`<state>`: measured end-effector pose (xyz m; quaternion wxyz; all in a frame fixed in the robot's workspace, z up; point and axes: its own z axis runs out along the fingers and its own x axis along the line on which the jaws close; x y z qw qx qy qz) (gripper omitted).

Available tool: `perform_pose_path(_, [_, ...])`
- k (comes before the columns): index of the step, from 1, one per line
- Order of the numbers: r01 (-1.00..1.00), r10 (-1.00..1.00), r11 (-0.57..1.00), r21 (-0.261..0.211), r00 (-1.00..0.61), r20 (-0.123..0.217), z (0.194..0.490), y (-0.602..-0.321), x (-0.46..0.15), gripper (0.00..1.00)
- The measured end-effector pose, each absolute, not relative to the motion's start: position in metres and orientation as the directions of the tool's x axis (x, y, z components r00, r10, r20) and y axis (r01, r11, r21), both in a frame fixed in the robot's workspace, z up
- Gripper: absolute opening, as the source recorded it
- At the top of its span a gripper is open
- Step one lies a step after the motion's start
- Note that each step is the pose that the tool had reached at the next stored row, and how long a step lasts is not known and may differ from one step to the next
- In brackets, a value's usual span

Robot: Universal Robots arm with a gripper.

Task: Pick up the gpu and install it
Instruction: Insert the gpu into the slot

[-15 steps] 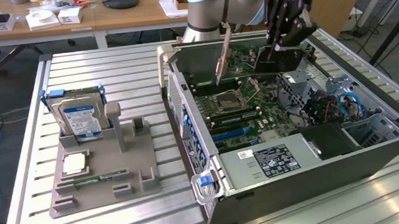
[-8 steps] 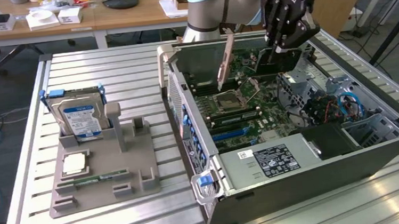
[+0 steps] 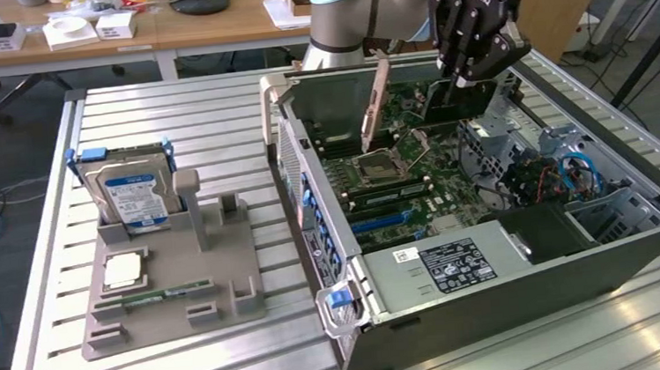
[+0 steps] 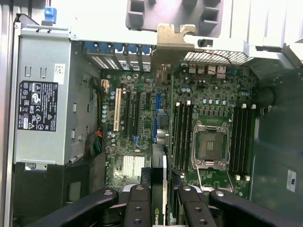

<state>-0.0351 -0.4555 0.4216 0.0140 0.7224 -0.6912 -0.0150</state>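
One gpu [image 3: 458, 104] over case [image 3: 496, 335] with motherboard [image 3: 422, 186]

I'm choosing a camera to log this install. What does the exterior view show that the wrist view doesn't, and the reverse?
Exterior view: the arm, the table, and a gray holder carrying a hard drive and a memory stick.
Wrist view: a close look down onto the board's white slot, with the gpu edge-on between the fingers.
Both: the gpu held over the open case, the socket and the power supply.
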Motion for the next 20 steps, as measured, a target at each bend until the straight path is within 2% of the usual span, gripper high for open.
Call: perform_pose_path(20, [-0.998,-0.999,-0.051,0.027,0.051,-0.01,0.388,-0.455,-0.043,0.26])
